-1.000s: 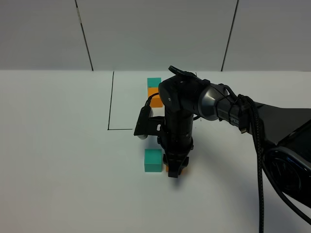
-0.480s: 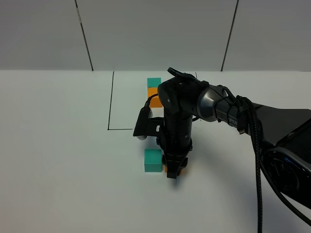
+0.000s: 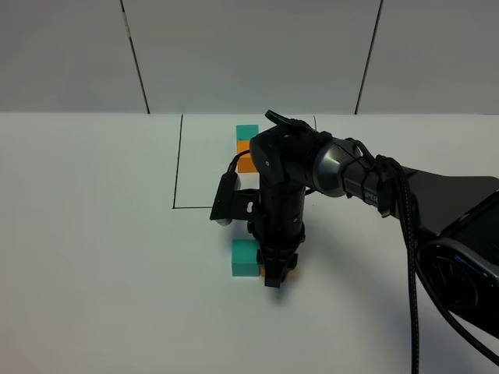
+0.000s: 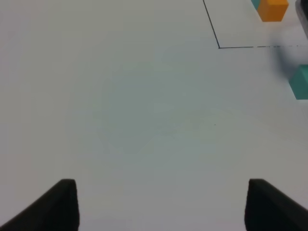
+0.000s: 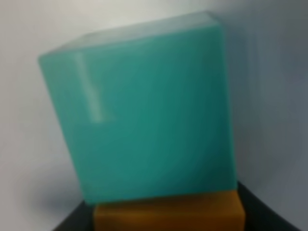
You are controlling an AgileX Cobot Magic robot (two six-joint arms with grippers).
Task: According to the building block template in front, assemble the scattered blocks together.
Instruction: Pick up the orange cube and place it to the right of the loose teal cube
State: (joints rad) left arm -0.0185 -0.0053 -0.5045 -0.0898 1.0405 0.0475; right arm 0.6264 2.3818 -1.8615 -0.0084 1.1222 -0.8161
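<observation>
Now right jaws clamp orange block (image 5: 168, 211), touching teal block (image 5: 144, 110).

Robot test bench in a lab, plain white tabletop (image 3: 93, 273), white panelled wall (image 3: 249, 54), black robot arm (image 3: 351, 175)

Your right gripper (image 3: 274, 279) pointed straight down at the white table (image 3: 93, 257), orange block (image 3: 267, 272) barely showing at its tips, just beside the teal block (image 3: 245, 258), outlined teal-and-orange template (image 3: 246, 146) farther back.

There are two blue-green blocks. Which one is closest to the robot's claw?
The loose teal cube at the front, right beside the right gripper. The other teal cube sits farther back, inside the black outline.
</observation>
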